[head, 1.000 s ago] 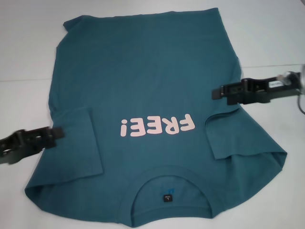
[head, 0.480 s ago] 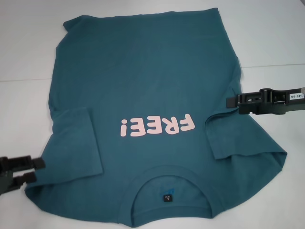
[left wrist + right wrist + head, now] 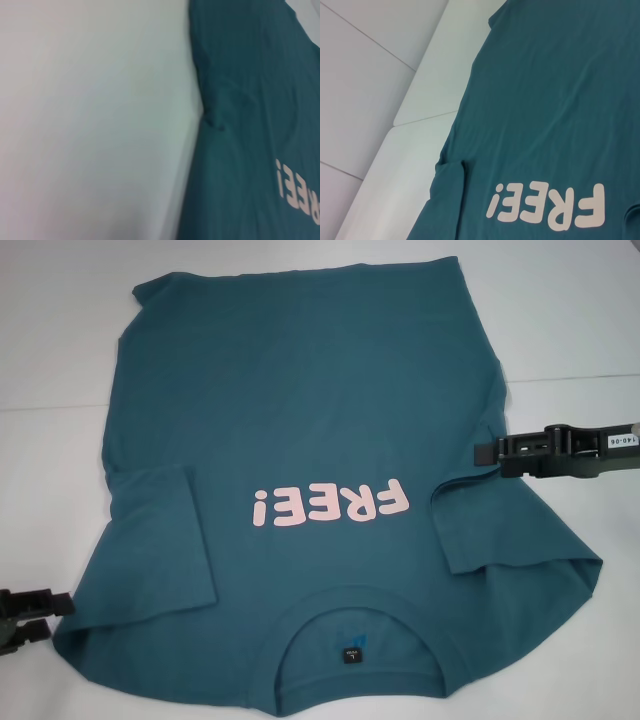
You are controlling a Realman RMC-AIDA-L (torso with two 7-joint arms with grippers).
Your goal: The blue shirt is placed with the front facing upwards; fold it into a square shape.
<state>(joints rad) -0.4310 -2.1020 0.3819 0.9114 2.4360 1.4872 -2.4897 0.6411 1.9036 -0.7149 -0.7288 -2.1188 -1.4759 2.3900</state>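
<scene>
Both grippers are built of matte black, blocky parts. The right gripper (image 3: pixel 487 452) is the fuller sight in the head view: a long, narrow black body made of stepped rectangular segments, with a raised hump near its middle and a blunt squared tip. A small white label with dark printed digits sits on its upper face toward the wrist end. The left gripper (image 3: pixel 62 612) shows only its front part at the picture's edge: two short black prongs, one above the other, with squared ends and a visible gap between them.
</scene>
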